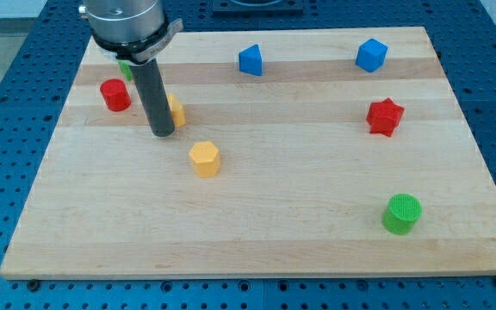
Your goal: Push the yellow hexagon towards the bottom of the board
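Note:
The yellow hexagon (204, 159) lies on the wooden board (257, 232), left of the middle. My tip (162, 133) rests on the board up and to the left of it, a short gap away. A second yellow block (176, 111) sits right behind the rod, partly hidden by it; its shape is unclear.
A red cylinder (115, 95) stands at the left. A green block (125, 67) peeks out behind the arm at the top left. A blue triangle (250, 60) and a blue cube (371, 55) lie along the top. A red star (384, 117) and a green cylinder (401, 213) are on the right.

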